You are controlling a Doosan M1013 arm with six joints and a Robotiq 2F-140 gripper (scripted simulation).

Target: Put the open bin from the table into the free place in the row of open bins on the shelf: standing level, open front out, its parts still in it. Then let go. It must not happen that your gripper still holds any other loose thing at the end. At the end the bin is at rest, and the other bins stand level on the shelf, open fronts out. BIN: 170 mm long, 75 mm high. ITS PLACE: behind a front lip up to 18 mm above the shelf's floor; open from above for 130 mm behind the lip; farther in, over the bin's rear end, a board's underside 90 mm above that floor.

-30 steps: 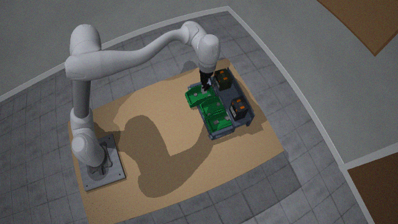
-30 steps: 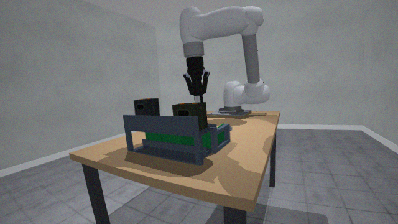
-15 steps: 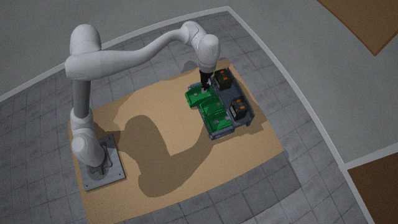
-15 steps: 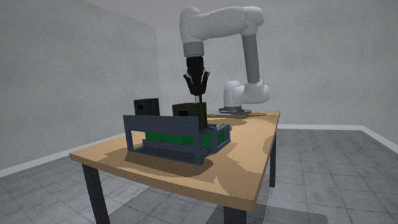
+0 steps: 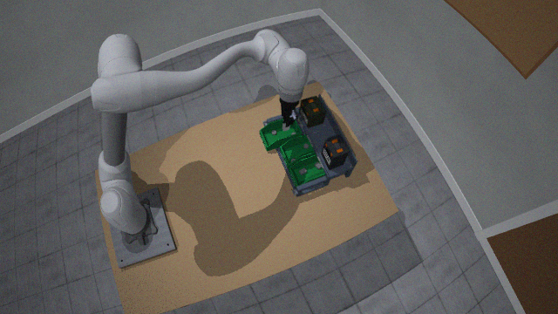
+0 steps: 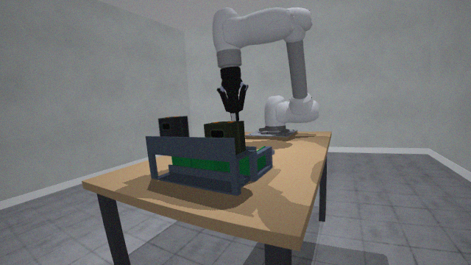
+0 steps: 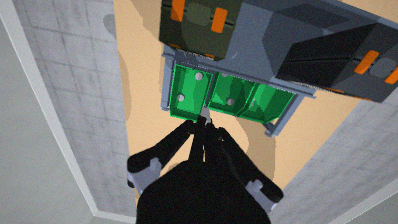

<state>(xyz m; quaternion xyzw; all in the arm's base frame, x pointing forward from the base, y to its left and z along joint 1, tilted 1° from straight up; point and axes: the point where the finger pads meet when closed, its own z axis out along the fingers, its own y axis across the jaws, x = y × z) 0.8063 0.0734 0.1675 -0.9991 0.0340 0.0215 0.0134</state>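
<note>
Three green open bins stand in a row in the grey shelf [image 5: 324, 139]. The far one [image 5: 278, 133] sticks out farther to the front than the other two [image 5: 298, 150] [image 5: 309, 171]; small grey parts lie in it. It also shows in the wrist view [image 7: 189, 92], at the left of the row. My gripper [image 5: 288, 123] is above it, fingers shut together with nothing between them. In the exterior view the fingertips [image 6: 235, 117] are clear above the shelf [image 6: 195, 162]. The wrist view shows the shut fingertips [image 7: 205, 117] over the bin's front edge.
Two dark boxes with orange marks [image 5: 313, 111] [image 5: 335, 153] stand on the shelf's upper board, behind the bins. The near one [image 6: 224, 134] is just below and beside my fingers. The arm's base [image 5: 139, 227] is at the table's other end.
</note>
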